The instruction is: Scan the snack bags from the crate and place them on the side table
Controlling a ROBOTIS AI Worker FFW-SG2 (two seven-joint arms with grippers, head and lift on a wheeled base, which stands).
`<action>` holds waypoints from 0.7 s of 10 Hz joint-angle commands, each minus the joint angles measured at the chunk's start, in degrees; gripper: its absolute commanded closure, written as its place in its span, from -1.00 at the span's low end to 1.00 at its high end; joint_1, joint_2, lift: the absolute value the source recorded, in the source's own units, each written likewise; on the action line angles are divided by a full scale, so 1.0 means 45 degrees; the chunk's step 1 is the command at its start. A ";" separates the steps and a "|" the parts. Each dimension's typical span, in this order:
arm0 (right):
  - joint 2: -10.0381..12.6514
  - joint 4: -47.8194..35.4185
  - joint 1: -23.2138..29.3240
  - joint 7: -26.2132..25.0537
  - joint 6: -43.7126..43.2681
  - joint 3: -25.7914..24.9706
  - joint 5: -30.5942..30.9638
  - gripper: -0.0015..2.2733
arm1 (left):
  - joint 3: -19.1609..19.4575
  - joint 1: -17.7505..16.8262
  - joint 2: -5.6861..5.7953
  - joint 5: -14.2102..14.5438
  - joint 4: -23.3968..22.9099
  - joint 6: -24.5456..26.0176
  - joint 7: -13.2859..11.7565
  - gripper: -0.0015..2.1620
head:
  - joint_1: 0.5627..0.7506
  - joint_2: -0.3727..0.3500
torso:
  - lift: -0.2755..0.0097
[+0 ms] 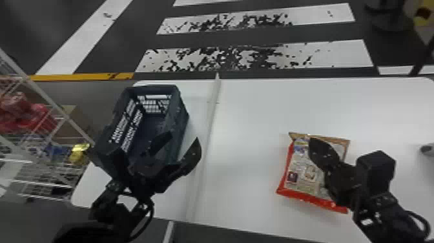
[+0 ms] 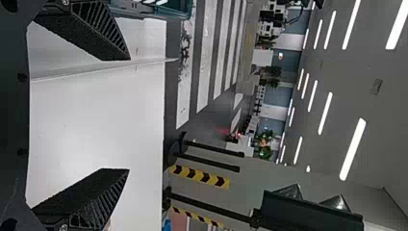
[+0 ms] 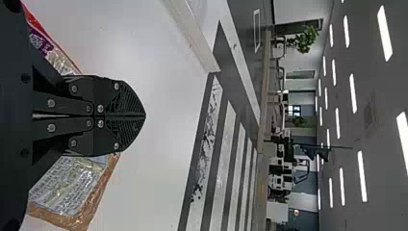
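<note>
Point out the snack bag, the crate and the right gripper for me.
Snack bag (image 1: 303,171): head view, on its printed upper face.
Crate (image 1: 180,122): head view, on the outside of its right-hand wall.
Right gripper (image 3: 143,115): right wrist view, where its closed fingertips meet.

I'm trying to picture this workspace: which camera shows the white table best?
The head view: it takes in most of the white table, with the crate and snack bag. The left wrist view shows part through the open left gripper; the right wrist view, a part around the right gripper.
</note>
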 commanded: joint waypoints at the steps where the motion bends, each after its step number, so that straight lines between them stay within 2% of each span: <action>1: 0.0025 0.0705 -0.0662 0.0014 0.0036 0.0022 0.0098 0.95 | -0.0109 -0.0092 0.0140 0.0033 0.0038 0.0022 0.0000 -0.96 | 0.41 0.58 | 0.36; 7: 0.0084 0.4338 -0.3260 0.0366 0.0153 0.0842 0.0196 0.95 | -0.0109 0.0103 0.0140 0.0111 -0.0040 -0.0017 0.0000 -0.96 | 0.41 0.57 | 0.36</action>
